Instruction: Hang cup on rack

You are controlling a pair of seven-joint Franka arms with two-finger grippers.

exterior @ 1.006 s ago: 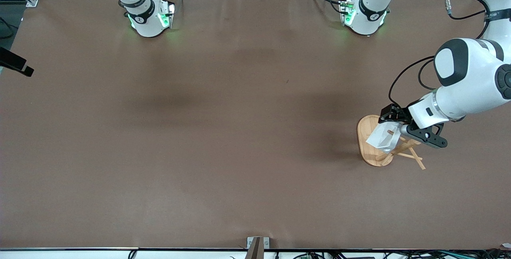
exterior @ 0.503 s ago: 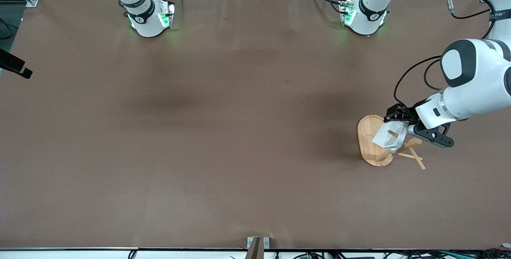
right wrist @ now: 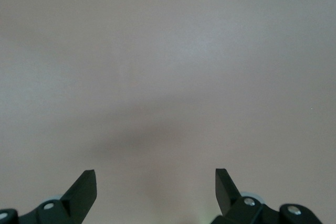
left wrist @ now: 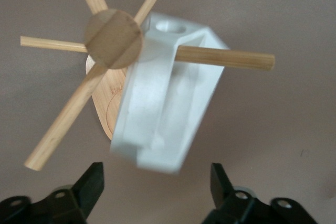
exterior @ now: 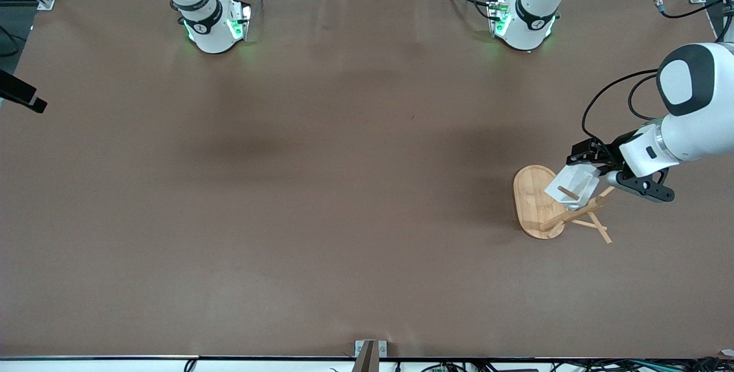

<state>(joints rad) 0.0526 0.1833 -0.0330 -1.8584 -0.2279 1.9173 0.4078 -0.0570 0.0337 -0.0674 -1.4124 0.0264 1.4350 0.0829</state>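
The white faceted cup (exterior: 572, 187) hangs on the bamboo rack (exterior: 530, 203), with a peg (left wrist: 226, 57) passing through its handle hole. In the left wrist view the cup (left wrist: 163, 108) hangs beside the round top of the post (left wrist: 114, 39), above the oval base (left wrist: 104, 103). My left gripper (exterior: 602, 174) is open and empty, just clear of the cup on the side toward the left arm's end of the table. Its own view shows the left gripper (left wrist: 157, 182) with jaws wide apart and not touching the cup. My right gripper (right wrist: 155, 184) is open over bare table and only just in the front view, at its left edge.
Several other thin pegs (exterior: 599, 228) stick out from the rack's post. The brown table (exterior: 344, 188) stretches toward the right arm's end. A small metal bracket (exterior: 370, 349) sits at the table edge nearest the front camera. The right arm waits.
The cup has shifted along the peg toward the rack's post. The left gripper has drawn back from it toward the left arm's end of the table.
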